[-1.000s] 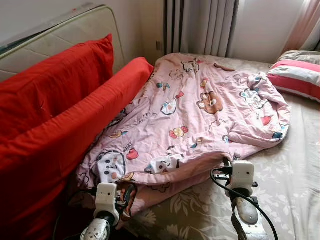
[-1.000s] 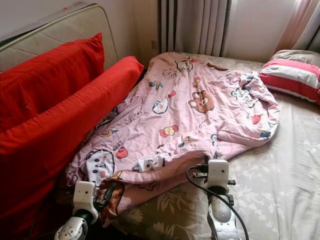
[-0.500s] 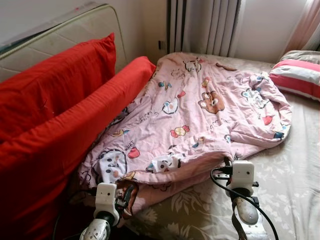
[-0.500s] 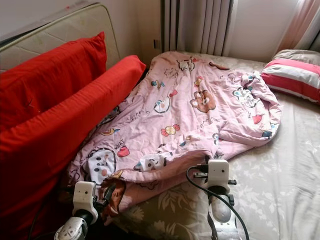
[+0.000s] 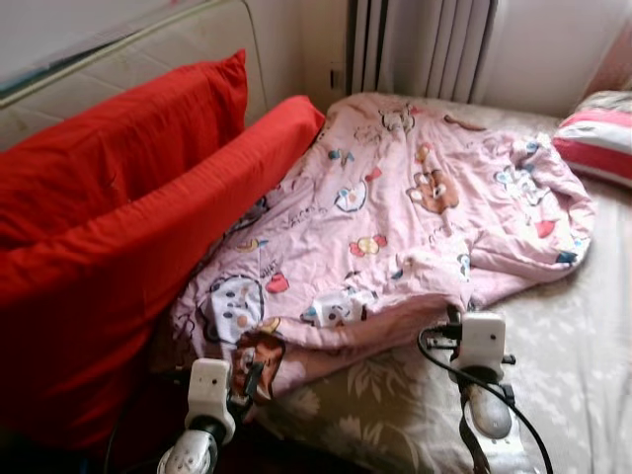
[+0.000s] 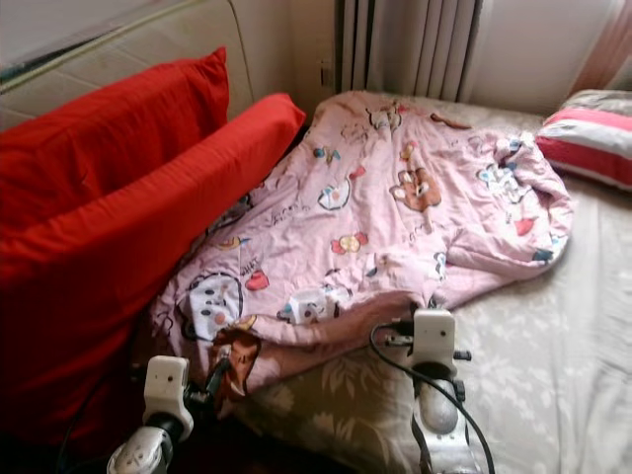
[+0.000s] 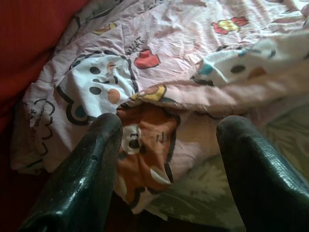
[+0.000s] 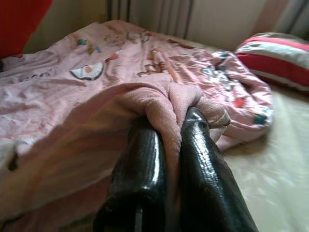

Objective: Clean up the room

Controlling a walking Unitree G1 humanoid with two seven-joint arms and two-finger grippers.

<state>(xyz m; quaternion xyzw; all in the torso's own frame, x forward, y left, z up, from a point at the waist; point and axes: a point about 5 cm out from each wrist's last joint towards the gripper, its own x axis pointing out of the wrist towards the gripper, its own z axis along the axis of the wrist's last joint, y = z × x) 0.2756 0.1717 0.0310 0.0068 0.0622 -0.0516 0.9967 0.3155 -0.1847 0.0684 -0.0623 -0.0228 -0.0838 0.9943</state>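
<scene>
Black fingers of the right gripper (image 8: 166, 140) are pressed together on a fold of the pink quilt (image 5: 395, 227), pinching its near hem at the lower right of centre in the head views, just above the arm's white wrist housing. At the lower left, the left gripper (image 7: 166, 145) hangs with its two fingers spread wide, poised over the quilt's near corner, where an orange cartoon print droops off the edge of the bed (image 5: 573, 375); it touches nothing that I can see.

From those two points the quilt spreads up and away across the middle of the frame, rumpled and partly doubled over itself, lying on a grey-beige sheet with a leaf pattern. Along the left side, two red cushions (image 5: 118, 227) lean against a pale padded headboard (image 5: 148, 54), and the quilt's left edge is tucked against the lower one. At the upper right sits a striped pillow (image 5: 597, 143), pink and white, apart from the quilt. Curtains (image 5: 420, 49) hang at the top centre.

The quilt looks soft, light and limp: it will sag and bunch between holds rather than keep any shape, and thin fabric may slip from a shallow pinch. The hem and corners seem the best places to take it, with a thick fold held in the jaws. The loose corner under the left gripper looks like the natural second hold.
</scene>
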